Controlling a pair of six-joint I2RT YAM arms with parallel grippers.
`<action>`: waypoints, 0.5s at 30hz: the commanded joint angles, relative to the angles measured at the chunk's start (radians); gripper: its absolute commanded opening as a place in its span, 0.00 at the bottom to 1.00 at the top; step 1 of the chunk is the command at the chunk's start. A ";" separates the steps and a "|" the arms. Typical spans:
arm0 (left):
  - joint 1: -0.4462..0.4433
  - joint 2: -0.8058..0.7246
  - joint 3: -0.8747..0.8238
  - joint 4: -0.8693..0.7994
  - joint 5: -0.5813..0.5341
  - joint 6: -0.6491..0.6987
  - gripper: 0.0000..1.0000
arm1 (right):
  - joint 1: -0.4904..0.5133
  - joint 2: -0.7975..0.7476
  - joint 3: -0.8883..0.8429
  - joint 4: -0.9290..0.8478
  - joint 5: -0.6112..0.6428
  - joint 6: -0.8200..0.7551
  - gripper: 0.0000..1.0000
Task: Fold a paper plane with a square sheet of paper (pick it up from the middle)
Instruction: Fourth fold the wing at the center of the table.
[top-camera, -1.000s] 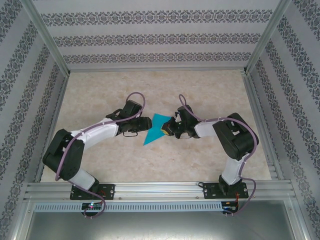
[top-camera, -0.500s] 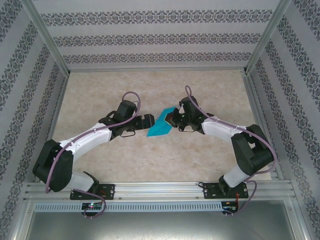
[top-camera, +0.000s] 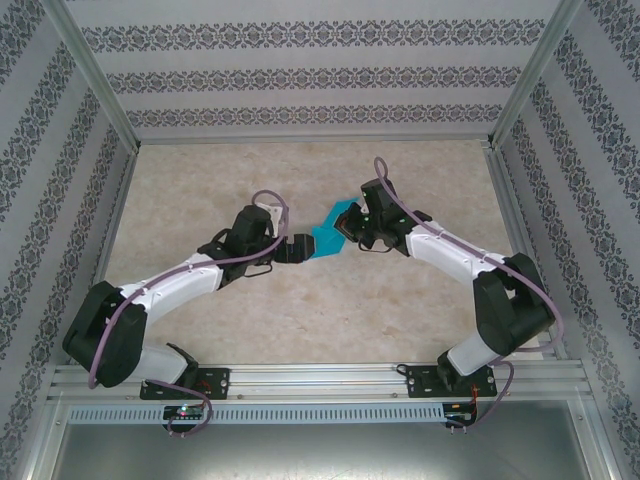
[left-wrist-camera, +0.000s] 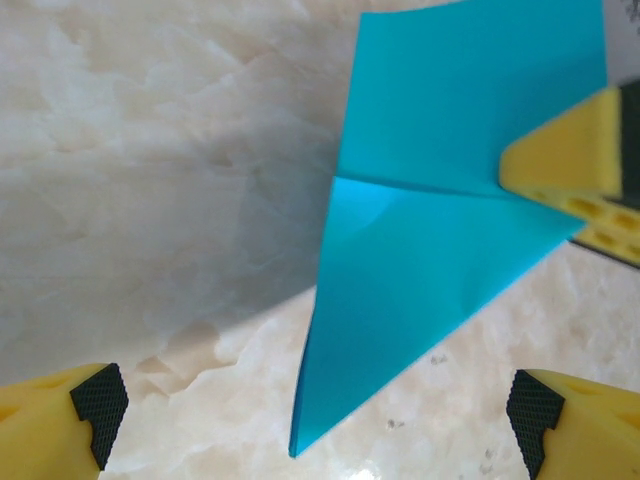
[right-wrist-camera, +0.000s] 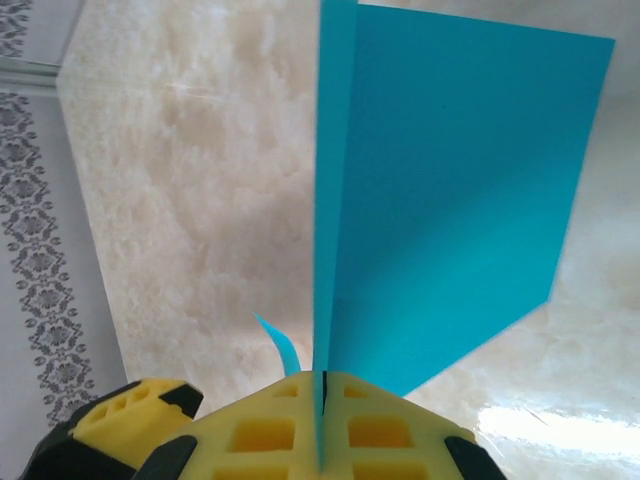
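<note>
**Top view.** The left gripper (top-camera: 297, 250) and right gripper (top-camera: 352, 228) face each other near the middle of the marbled bench (top-camera: 330, 330). The teal-blue sheet of paper (top-camera: 328, 238) spans the gap between them.

**Right wrist view.** The right gripper (right-wrist-camera: 322, 385) is closed on the sheet of paper (right-wrist-camera: 450, 190), and its yellow fingers (right-wrist-camera: 235, 415) pinch a folded edge. Two layers rise from the pinch: one is seen edge-on, the other spreads flat to the right, above the bench (right-wrist-camera: 190, 200).

**Left wrist view.** The left gripper (left-wrist-camera: 312, 405) stands wide. Its black pads (left-wrist-camera: 95, 400) sit well apart on either side of the pointed lower corner of the sheet of paper (left-wrist-camera: 430, 260) and are clear of it. A crease runs across the sheet. A yellow finger (left-wrist-camera: 565, 160) of the right gripper clamps the sheet's right side. The paper casts a shadow on the bench (left-wrist-camera: 150, 130).
</note>
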 joint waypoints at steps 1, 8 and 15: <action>-0.037 0.009 -0.013 0.095 -0.030 0.120 1.00 | -0.009 0.052 -0.008 -0.016 0.014 0.068 0.02; -0.072 0.138 0.039 0.053 -0.175 0.234 0.97 | -0.012 0.180 0.047 0.024 -0.065 0.098 0.02; -0.117 0.206 0.015 0.202 -0.175 0.324 0.98 | -0.028 0.199 0.036 0.023 -0.071 0.161 0.01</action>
